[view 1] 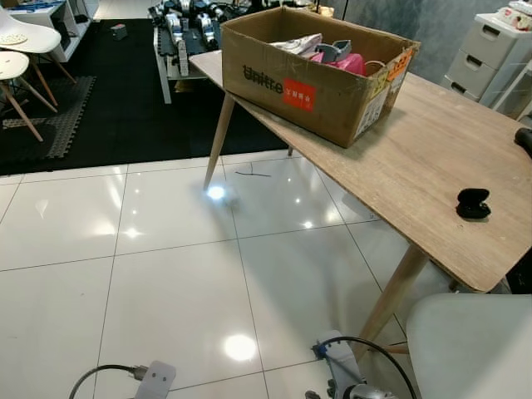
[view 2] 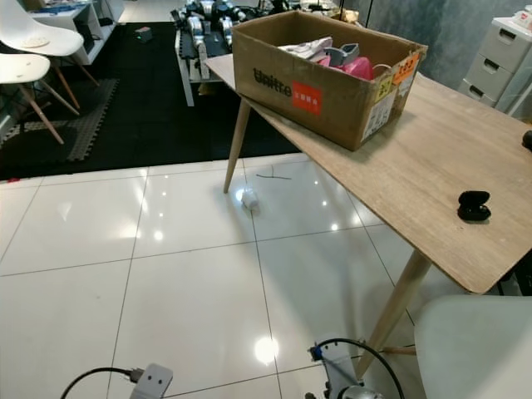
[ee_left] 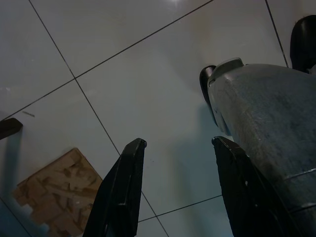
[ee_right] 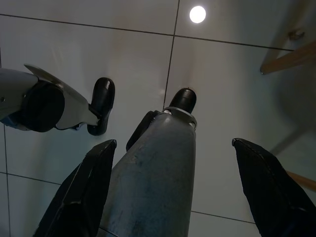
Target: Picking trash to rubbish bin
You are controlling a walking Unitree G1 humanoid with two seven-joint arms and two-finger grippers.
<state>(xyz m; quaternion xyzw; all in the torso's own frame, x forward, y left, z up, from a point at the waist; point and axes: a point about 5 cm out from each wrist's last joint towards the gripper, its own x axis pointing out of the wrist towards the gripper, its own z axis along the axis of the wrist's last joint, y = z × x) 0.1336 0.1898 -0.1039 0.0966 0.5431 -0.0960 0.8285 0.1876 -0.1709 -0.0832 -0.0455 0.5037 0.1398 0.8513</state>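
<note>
Trash target, as far as I can judge: a small pale crumpled scrap [view 2: 248, 199] on the white tiled floor [view 2: 166, 274], just beside the foot of the counter leg [view 2: 236, 143] at the counter's far-left corner. In the left eye view a glare spot sits over it, so I can't be sure it is paper rather than a reflection. No rubbish bin located yet.

Both arms hang idle. Left pincer [ee_left: 177, 192] points at the floor, fingers apart, nothing between them. Right pincer [ee_right: 182, 192] likewise, fingers wide apart and empty, the robot's own leg showing between them.

On the counter [view 1: 416, 166]: cardboard box [view 1: 312, 71] with mixed items inside, set toward the far-left corner, and a small black case [view 1: 473, 204] near the right-hand edge, well apart from the box. White chair [view 1: 470, 345] near the counter's near corner.

To do this step well, I'd walk forward toward the scrap, keep clear of the counter leg, stop with the scrap ahead of one arm, then bend and confirm it in a wrist view before closing on it.
</note>
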